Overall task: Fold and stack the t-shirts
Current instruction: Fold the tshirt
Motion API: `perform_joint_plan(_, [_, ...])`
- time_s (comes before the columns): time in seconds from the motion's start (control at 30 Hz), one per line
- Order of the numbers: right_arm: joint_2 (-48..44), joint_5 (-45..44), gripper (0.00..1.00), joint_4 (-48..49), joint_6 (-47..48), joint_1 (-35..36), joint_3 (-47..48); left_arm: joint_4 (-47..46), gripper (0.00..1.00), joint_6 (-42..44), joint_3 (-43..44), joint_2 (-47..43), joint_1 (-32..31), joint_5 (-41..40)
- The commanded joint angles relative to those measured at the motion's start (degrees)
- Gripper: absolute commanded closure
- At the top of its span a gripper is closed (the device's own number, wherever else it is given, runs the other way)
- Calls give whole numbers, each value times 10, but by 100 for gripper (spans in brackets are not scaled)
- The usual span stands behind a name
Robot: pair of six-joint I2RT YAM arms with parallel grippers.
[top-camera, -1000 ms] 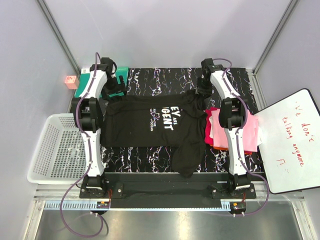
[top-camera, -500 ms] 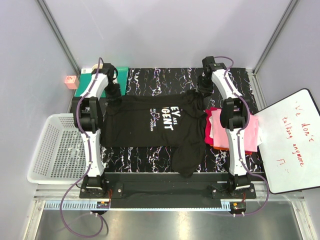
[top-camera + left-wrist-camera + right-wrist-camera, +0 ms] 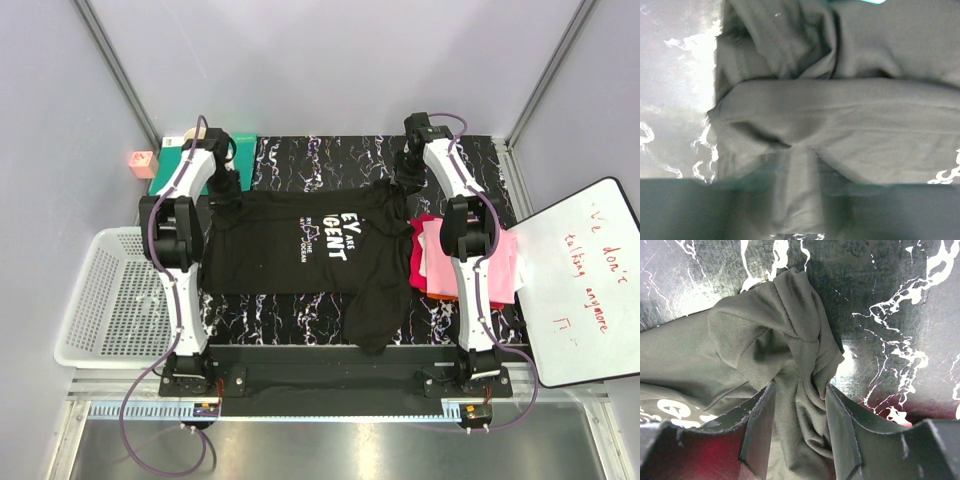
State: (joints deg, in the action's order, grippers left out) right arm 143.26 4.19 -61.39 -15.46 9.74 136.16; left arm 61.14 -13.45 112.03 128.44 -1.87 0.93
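just narrowed left tool from wide open to about half open over far-left corner of black t-shirt spread on desk, with right tool part open over far-right corner, so looks ready to grip and fold.

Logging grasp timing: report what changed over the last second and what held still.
The left gripper dropped onto the far-left corner of the black cloth t-shirt and closed to about half open. The right gripper stayed part open over the far-right corner; the folded pink pile stayed put.
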Motion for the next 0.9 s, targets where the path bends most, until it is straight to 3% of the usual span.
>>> perform_joint_plan(0.0, [-32,18,49,-1,-5,-1,10,-13,23,2,0,-43,-1,-52])
perform_joint_plan(0.07, [-33,22,49,-1,-5,-1,9,-13,16,2,14,-29,6,-49])
perform_joint_plan(0.17, [-39,22,49,-1,-6,-1,-1,-16,15,-10,26,-16,32,-24])
perform_joint_plan(0.3, [-47,23,49,-1,-3,-1,-16,-30,19,-23,32,-4,74,52])
perform_joint_plan(0.47, [-46,26,49,-1,-1,-1,-21,-26,22,-14,49,11,92,59])
perform_joint_plan(0.87, [-31,34,48,-1,-6,-1,-1,-43,30,-29,-5,32,100,126])
